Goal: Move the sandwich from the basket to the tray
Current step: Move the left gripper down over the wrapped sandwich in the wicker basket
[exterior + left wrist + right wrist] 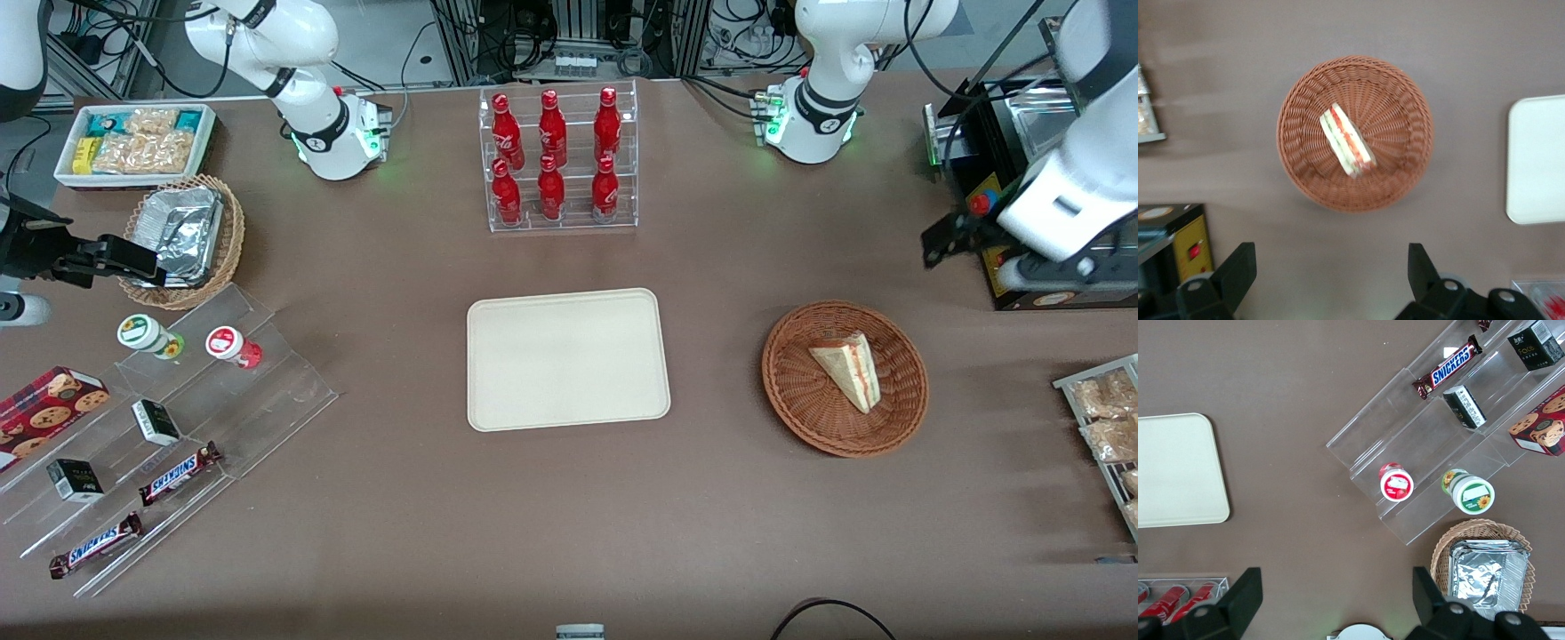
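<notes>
Where the front view is looking down on the matte brown table, the triangular sandwich is lying in the round woven wicker basket, w/ the flat, smooth cream tray, rounded corners, sitting beside it. The gripper is hanging above the table, nearer to the camera than the basket.

Left wrist: gripper is standing spread, nothing between fingers; sandwich is showing red/green layers inside the basket; tray edge visible.
</notes>
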Robot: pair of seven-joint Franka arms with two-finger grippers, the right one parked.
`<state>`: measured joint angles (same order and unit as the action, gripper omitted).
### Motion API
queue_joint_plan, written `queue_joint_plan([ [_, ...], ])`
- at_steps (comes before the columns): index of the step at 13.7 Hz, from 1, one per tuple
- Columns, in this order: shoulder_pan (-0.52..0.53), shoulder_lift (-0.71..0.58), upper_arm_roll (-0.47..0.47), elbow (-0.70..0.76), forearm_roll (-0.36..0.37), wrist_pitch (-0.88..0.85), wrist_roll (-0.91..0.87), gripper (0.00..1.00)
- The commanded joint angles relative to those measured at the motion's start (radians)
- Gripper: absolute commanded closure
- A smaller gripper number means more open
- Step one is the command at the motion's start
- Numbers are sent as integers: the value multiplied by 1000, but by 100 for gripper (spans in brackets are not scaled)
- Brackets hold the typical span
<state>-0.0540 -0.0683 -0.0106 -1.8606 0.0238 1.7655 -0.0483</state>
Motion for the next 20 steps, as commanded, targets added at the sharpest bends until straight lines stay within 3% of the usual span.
queue_joint_plan([
  [1, 20, -93, 0, -251, 1, 216, -60, 0],
  [4, 19, -71, 11, -362, -1, 411, -293, 0],
  [8, 10, 47, 5, -374, 4, 515, -484, 0],
  [20, 6, 214, -6, -568, 5, 937, -574, 0],
])
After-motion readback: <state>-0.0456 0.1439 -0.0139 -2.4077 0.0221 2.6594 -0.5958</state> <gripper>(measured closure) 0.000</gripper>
